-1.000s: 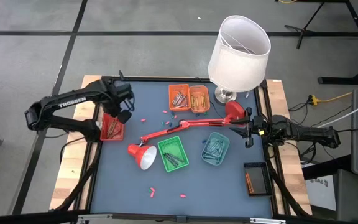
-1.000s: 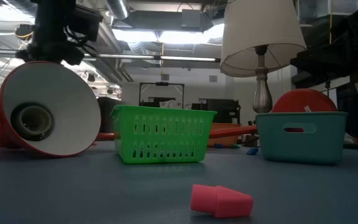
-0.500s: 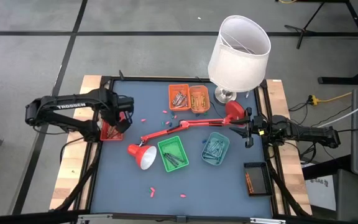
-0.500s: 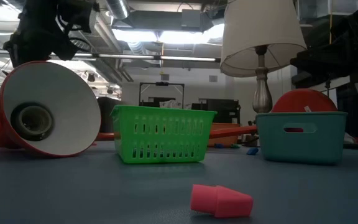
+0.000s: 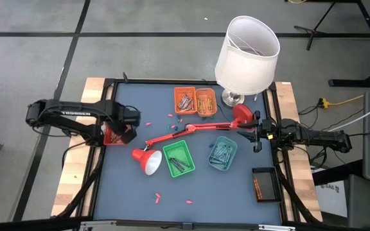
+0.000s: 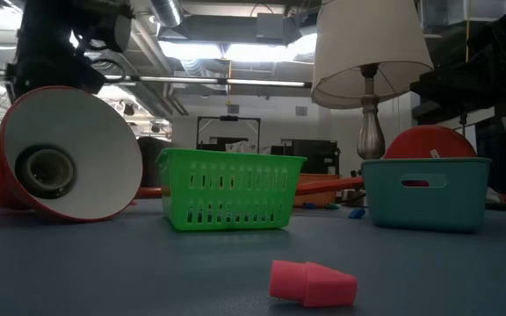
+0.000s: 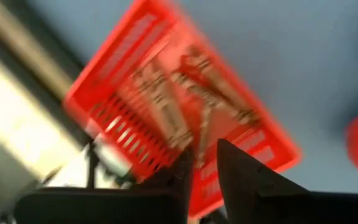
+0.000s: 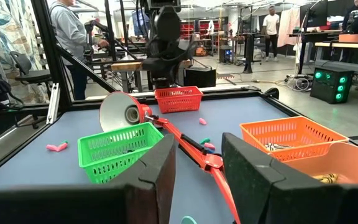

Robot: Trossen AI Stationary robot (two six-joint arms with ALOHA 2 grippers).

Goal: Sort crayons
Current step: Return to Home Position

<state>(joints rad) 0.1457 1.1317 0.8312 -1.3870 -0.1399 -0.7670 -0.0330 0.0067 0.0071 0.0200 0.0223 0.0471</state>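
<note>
My left gripper (image 5: 123, 123) points down over the red tray (image 5: 111, 136) at the table's left edge. In the left wrist view, the gripper (image 7: 205, 163) shows a narrow gap between its fingers, above the tray (image 7: 135, 68) and the several crayons (image 7: 185, 99) lying in it. A red stick shows just beyond the fingertips; the blur hides whether it touches them. My right gripper (image 5: 257, 135) waits level at the right edge, open with nothing between its fingers (image 8: 197, 163). Loose crayon pieces (image 5: 158, 194) lie on the mat; one pink piece (image 6: 313, 283) is near the front.
A red desk lamp (image 5: 191, 130) lies across the middle, its head (image 5: 148, 160) by the green tray (image 5: 177, 158). A teal tray (image 5: 222, 153), two orange trays (image 5: 194, 101) and a black tray (image 5: 265, 185) hold crayons. A white-shaded lamp (image 5: 247, 46) stands at the far right.
My left arm has swung toward the table's near edge and sunk a little, so the gripper has come from beside the red tray's far end to over the tray. The right arm and the trays have kept still.
</note>
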